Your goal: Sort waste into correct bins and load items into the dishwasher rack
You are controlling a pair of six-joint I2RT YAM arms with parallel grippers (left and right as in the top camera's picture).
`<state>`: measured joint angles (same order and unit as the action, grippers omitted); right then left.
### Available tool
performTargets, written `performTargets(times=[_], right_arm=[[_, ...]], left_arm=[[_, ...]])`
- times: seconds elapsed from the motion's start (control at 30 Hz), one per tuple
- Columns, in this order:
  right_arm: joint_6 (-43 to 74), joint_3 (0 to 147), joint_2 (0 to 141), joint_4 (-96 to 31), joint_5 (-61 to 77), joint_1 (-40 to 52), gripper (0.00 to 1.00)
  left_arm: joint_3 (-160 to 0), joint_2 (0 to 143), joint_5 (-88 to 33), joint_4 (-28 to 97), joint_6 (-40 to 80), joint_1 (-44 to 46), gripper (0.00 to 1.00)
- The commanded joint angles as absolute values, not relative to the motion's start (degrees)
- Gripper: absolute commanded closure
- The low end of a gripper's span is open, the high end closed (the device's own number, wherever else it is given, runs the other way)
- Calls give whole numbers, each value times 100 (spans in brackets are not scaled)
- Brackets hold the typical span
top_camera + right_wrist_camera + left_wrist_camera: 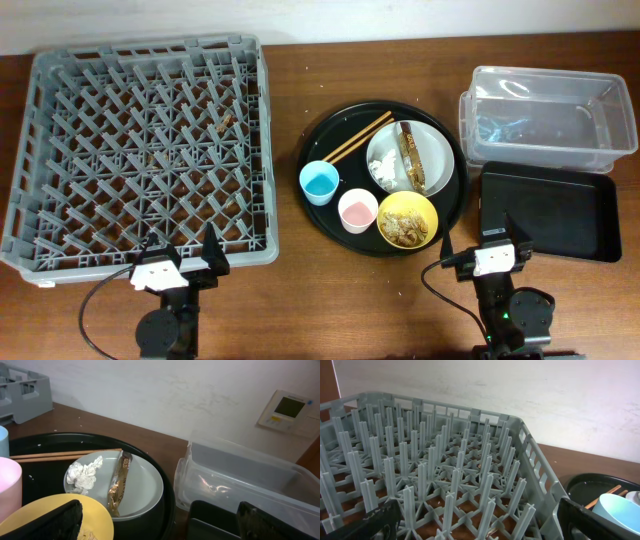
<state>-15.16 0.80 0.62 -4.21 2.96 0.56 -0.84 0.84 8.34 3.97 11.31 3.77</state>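
Both empty, released: left hand (181, 246), right hand (482, 241). Wrapper (118, 482) light, crinkly, probably slippery; pinch mid-length, above plate (146, 491).

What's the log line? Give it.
left gripper: open; right gripper: open; dishwasher rack: no dishes; blue cup, pink cup, yellow bowl, plate: on round black tray; clear tub: a bit of bluish plastic; black bin: empty

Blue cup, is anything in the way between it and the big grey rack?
Nothing visible. The blue cup sits on the round black tray, at the edge nearest the rack. Only a bare strip of table lies between tray and rack.
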Motion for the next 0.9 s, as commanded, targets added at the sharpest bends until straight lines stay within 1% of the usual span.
performTargets(times=[0.0, 0.73, 0.77, 0.83, 0.87], right_arm=[[-1457, 32, 21, -423, 231, 110, 2], [-1455, 32, 21, -419, 305, 110, 2], [-1452, 32, 21, -311, 379, 110, 2], [-1455, 32, 21, -137, 1313, 110, 2], [-1131, 145, 23, -71, 1516, 110, 2]], left_arm=[[-54, 67, 814, 397, 1037, 353, 1], [-54, 67, 814, 392, 1037, 353, 1], [-54, 67, 860, 301, 1039, 351, 1], [-54, 67, 602, 344, 1083, 357, 1], [-115, 67, 64, 43, 1081, 357, 1]])
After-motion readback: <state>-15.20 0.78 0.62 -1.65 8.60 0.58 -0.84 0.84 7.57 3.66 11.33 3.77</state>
